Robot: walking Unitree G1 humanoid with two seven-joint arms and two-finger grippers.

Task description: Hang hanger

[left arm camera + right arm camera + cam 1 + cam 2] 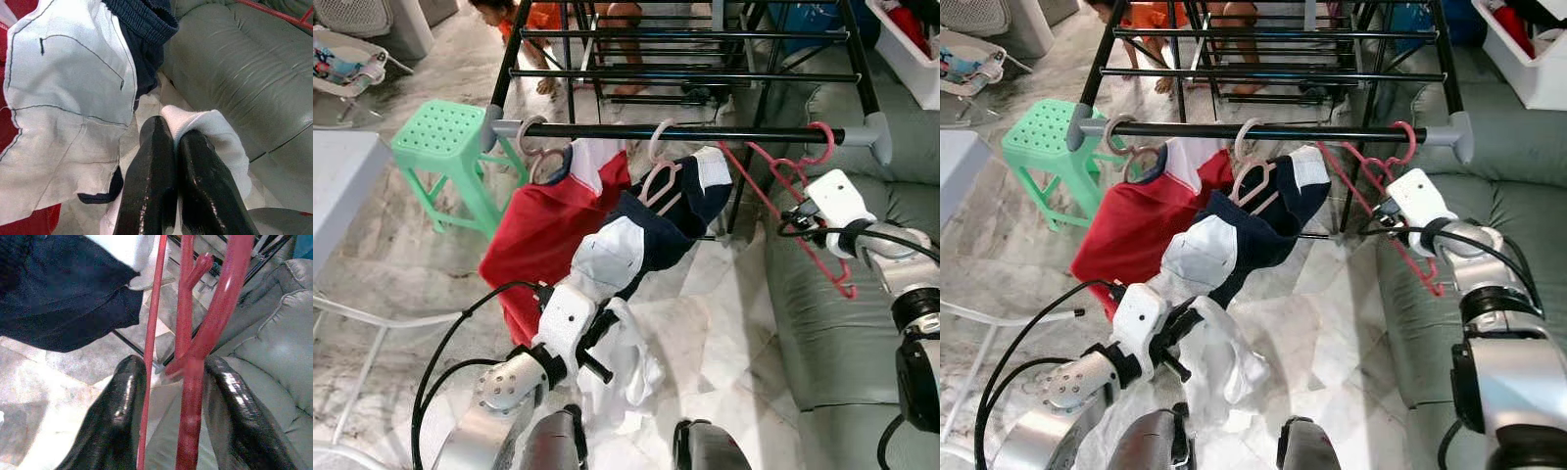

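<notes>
- The red hanger (793, 196) hangs by its hook on the drying rack rail (705, 132), beside the sofa (832, 323).
- The right end effector (171, 396) sits spread around the hanger's bars; it should let go gently, without tugging the hook off.
- The left end effector (173, 147) is pinched closed on white cloth (215, 132).

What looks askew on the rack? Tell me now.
The navy-and-white garment hangs bunched and lopsided on its pale pink hanger, one end dragged down toward the left claw, which pinches white cloth. The red plastic hanger tilts steeply from the black rail.
</notes>
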